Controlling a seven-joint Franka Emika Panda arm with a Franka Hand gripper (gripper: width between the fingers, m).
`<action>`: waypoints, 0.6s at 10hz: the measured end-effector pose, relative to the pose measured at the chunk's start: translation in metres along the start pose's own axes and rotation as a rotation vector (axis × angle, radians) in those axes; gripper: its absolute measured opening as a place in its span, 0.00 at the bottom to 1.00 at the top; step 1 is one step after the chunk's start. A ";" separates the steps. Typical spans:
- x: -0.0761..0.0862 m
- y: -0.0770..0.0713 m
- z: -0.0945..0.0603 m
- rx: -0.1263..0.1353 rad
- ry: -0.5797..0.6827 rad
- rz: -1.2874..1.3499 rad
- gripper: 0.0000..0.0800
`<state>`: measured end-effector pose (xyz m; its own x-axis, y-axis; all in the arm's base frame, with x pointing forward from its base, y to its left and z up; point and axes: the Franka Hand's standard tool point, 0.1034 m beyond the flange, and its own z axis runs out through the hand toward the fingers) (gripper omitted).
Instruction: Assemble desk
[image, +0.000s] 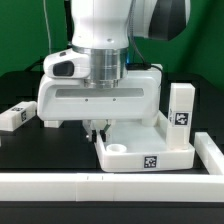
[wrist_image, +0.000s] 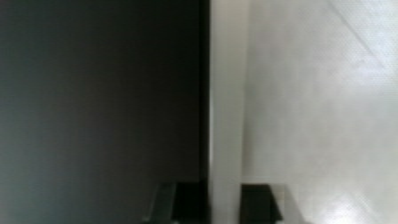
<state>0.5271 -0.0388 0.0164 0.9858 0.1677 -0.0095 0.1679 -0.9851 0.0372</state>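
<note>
Robot arm's two-finger claw is pressed together on the thin rim of the white plastic rimmed rectangular desk top. The desk top sits on the black surface, tucked into the corner of the long white rail wall. In the wrist view, the fingertips flank that white edge. A small white tagged block leg stands upright at the desk top's corner toward the exterior view's right. A second block leg lies well apart, toward the exterior view's left.

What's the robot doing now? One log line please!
gripper: shut on desk top rim | upright leg: at desk top corner | loose leg: lying on table
</note>
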 end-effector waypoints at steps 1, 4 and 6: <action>-0.001 0.002 0.001 -0.003 0.003 -0.063 0.08; -0.002 0.006 0.001 -0.014 -0.005 -0.235 0.08; 0.002 0.001 0.002 -0.026 -0.011 -0.341 0.08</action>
<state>0.5288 -0.0391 0.0149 0.8726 0.4870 -0.0365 0.4884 -0.8709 0.0553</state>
